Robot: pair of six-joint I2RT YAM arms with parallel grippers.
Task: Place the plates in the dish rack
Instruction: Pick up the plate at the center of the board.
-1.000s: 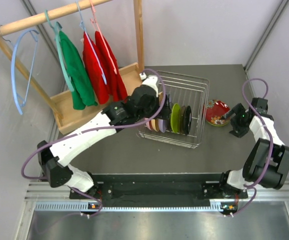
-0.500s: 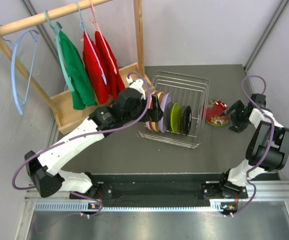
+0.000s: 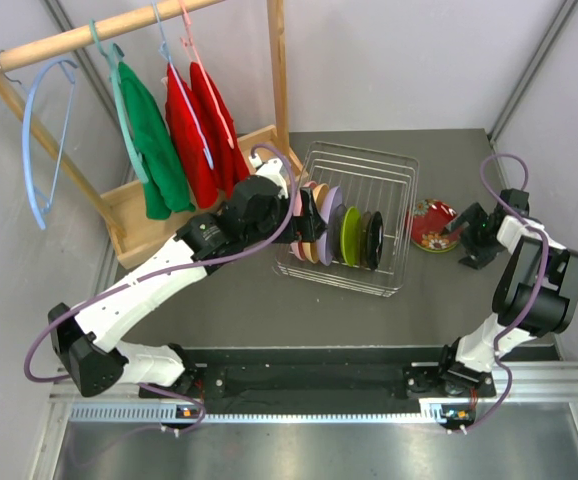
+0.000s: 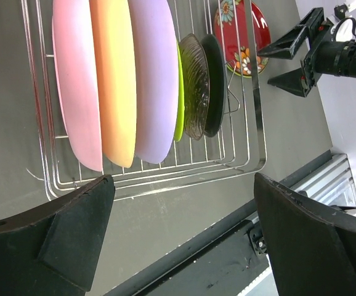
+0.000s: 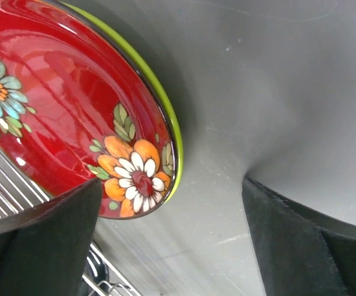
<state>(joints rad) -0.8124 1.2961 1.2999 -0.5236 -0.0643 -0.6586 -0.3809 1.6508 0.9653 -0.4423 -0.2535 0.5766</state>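
– Red floral plate [image 5: 73, 111], whereabouts?
– Flat on the counter [image 3: 269, 310] beside the dish rack [image 3: 389, 180], last unloaded. The right gripper [image 5: 170, 182], spread wide, has reached its rim. The left gripper [image 4: 181, 185], open and empty, has withdrawn from the racked lavender plate [image 4: 156, 80].

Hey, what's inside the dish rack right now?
Seven plates stand on edge in the dish rack: pink, orange, lavender, grey, lime green, clear, dark. The lavender plate covers most of the lime green one. The red flowered plate lies outside, on the table.
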